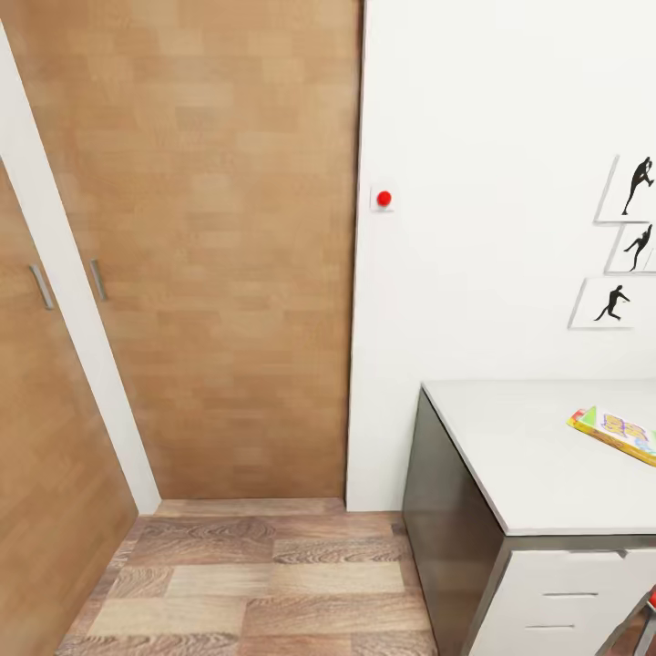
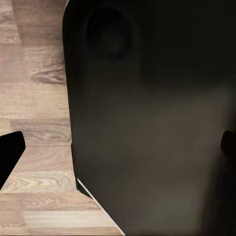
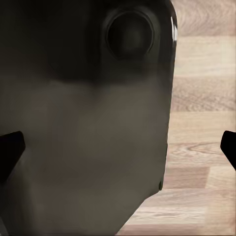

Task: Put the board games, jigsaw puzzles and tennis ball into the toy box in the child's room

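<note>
A jigsaw puzzle box [image 1: 616, 434] lies flat on the table [image 1: 510, 456], far from both grippers. The left gripper [image 2: 120, 152] and right gripper [image 3: 120, 152] hang with jaws spread, empty, over the robot's dark body [image 2: 147, 123] and the wood floor [image 1: 255, 583].

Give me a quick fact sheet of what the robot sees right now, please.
Room: white wall with baseball-player silhouette prints
Door: wooden sliding door on the left
Wall fixture: red button
Table: pale-topped desk with white drawers, at right
On table: one colourful flat box, cut off by the picture's edge
Floor: wood planks
Fingers: both pairs apart, holding nothing
</note>
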Available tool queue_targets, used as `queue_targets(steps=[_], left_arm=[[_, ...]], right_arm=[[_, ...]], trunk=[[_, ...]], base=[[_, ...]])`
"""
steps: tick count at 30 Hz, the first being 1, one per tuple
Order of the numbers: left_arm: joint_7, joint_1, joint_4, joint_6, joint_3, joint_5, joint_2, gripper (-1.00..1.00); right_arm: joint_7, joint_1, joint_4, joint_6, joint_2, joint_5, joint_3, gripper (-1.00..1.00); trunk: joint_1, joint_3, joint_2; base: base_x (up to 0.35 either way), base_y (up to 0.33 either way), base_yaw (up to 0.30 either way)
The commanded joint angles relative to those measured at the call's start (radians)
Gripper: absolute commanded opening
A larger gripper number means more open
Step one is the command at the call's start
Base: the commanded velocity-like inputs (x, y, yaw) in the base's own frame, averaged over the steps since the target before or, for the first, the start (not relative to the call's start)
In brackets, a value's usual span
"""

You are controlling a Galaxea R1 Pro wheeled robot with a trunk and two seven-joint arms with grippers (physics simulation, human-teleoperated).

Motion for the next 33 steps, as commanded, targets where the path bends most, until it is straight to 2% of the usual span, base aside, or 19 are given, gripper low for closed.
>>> queue_targets(steps=[1, 5, 33], left_arm=[[0.000, 0.000, 0.000, 0.000, 0.000, 0.000, 0.000, 1.00], [0.004, 0.014, -0.010, 0.005, -0.002, 0.002, 0.018, 1.00], [0.004, 0.014, -0.010, 0.005, -0.002, 0.002, 0.018, 1.00]], right_arm=[[0.000, 0.000, 0.000, 0.000, 0.000, 0.000, 0.000, 1.00], [0.002, -0.023, -0.017, -0.002, 0.009, -0.001, 0.003, 1.00], [0.002, -0.034, -0.017, -0.002, 0.009, -0.001, 0.003, 1.00]], trunk=[[0.000, 0.000, 0.000], [0.000, 0.000, 0.000], [0.000, 0.000, 0.000]], base=[[0.000, 0.000, 0.000], [0.000, 0.000, -0.044], [0.000, 0.000, -0.039]])
